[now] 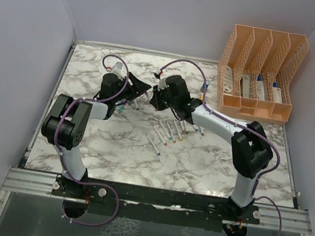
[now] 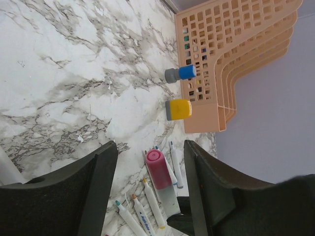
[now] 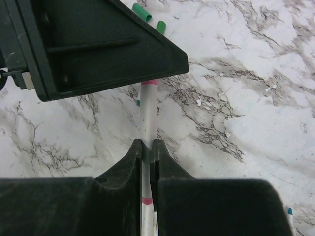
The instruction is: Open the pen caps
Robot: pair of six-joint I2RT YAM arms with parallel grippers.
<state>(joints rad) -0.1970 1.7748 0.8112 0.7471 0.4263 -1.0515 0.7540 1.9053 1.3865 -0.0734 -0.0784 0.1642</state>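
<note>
Pink cap [image 2: 158, 167] sits on the end of a white pen [image 3: 146, 123], mid-table between the two arms; the left wrist view shows it nearly end-on, a smooth glossy plastic cylinder. From the right wrist I only get a thin pink band of it [image 3: 149, 82]; the rest is hidden under the black body of the left gripper [image 2: 150, 147]. Left fingers stand wide apart with the cap in the gap, table showing on both sides, so I read no contact there. The cap is nearer the finger on the picture's right. Right gripper [image 3: 146, 150] is clamped tight on the pen's barrel, further back from the cap; the barrel is slim and round with a second pink band near the bottom edge, and its tail is cut off by the frame. In the top view both grippers meet nose to nose and I can't make out the cap or pen there.

Two loose green caps [image 3: 142, 12] lie on the table beyond the left gripper. A loose row of other pens [image 1: 167, 133] lies just in front of the right arm; their caps are of different colours. The table [image 1: 198, 160] is white marble with grey veins. A perforated orange organizer [image 1: 261, 68] stands at the far right, with a blue cylinder [image 2: 186, 72] and yellow block [image 2: 178, 109] beside it.
</note>
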